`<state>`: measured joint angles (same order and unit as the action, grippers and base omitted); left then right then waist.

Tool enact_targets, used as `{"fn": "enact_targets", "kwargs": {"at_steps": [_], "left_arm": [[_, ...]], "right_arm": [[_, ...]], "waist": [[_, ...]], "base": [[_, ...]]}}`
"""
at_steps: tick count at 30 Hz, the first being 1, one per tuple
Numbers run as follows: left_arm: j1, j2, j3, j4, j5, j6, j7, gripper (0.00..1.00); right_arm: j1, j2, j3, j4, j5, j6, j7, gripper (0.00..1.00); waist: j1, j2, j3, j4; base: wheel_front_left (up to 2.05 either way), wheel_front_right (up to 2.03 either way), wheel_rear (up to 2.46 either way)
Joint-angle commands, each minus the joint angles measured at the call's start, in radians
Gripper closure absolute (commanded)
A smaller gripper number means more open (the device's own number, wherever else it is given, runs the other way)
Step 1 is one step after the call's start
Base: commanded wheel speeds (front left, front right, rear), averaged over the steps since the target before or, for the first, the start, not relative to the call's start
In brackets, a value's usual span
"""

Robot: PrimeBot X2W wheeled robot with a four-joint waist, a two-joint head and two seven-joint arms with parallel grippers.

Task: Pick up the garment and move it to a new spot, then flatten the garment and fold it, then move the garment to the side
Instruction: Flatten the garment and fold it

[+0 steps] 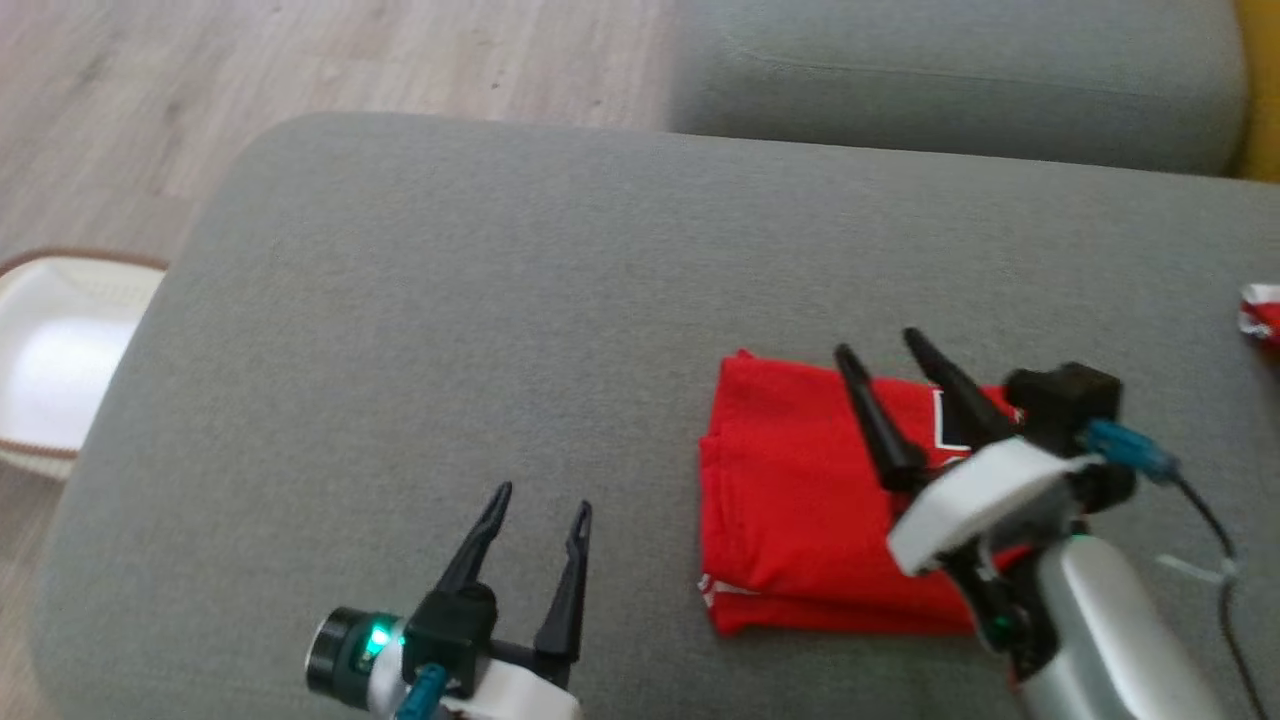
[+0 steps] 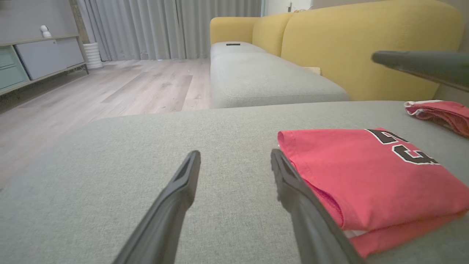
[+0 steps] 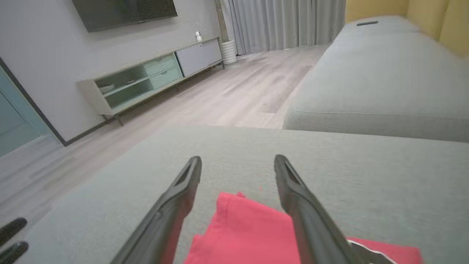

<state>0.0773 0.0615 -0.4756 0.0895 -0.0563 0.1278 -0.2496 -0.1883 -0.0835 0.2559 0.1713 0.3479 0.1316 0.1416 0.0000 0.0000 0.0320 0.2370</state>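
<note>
White basket (image 1: 50, 360): on the wood floor (image 1: 300, 60), far left of the garment (image 1: 790, 480), beyond the edge of the grey cushion (image 1: 450, 300).

Left gripper (image 1: 544, 496): low over bare cushion, near the garment's left side. Fingers spread, nothing between them. In the left wrist view one finger (image 2: 300, 198) runs close along the garment's left folded edge; contact cannot be told.

Garment: red, folded into a squarish stack, lying flat on the cushion. Black-and-white lettering on top, toward its right side. A white hem shows at the near left corner.

Right gripper (image 1: 878, 342): over the garment's right half, fingers aimed toward its far edge. Fingers spread, gripping nothing. The right wrist view shows the garment's far corner in the gap between them.

Second red cloth (image 1: 1262, 312): right of the garment, well apart, on the same cushion.

Yellow sofa back (image 2: 366, 44): beyond the garment, to its right.
</note>
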Motion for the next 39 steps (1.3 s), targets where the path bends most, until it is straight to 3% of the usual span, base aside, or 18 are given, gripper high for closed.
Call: {"fn": "enact_targets", "kwargs": {"at_steps": [1,7,12,17,26,39], "left_arm": [[-0.040,-0.011,0.038,-0.034,-0.005,0.006,-0.012,0.00],[-0.016,-0.005,0.097,-0.039,-0.010,0.013,-0.012,0.00],[0.007,-0.006,0.153,-0.052,-0.034,0.013,-0.012,0.00],[0.048,-0.004,0.197,-0.053,-0.034,-0.004,-0.012,0.00],[0.136,-0.005,0.247,-0.086,-0.023,-0.025,-0.012,0.00],[0.170,-0.010,0.286,-0.104,-0.021,-0.022,-0.012,0.00]], "right_arm": [[-0.005,-0.021,0.009,-0.040,-0.001,-0.001,-0.026,0.00],[0.091,-0.127,-0.046,0.002,0.014,-0.001,-0.245,0.00],[0.130,-0.151,-0.044,0.100,0.000,-0.001,-0.380,0.00],[0.152,-0.130,-0.046,0.184,-0.029,-0.001,-0.402,0.00],[0.237,-0.068,-0.082,0.135,-0.089,-0.001,-0.403,0.00],[0.307,-0.032,-0.129,0.120,-0.165,-0.001,-0.403,0.00]], "waist": [[0.0000,0.0000,-0.010,-0.025],[0.0000,0.0000,-0.058,-0.096],[0.0000,0.0000,-0.080,-0.144],[0.0000,0.0000,-0.104,-0.175],[0.0000,0.0000,-0.138,-0.182],[0.0000,0.0000,-0.170,-0.162]], "base": [[0.00,0.00,0.00],[0.00,0.00,0.00],[0.00,0.00,0.00],[0.00,0.00,0.00],[0.00,0.00,0.00],[0.00,0.00,0.00]]}}
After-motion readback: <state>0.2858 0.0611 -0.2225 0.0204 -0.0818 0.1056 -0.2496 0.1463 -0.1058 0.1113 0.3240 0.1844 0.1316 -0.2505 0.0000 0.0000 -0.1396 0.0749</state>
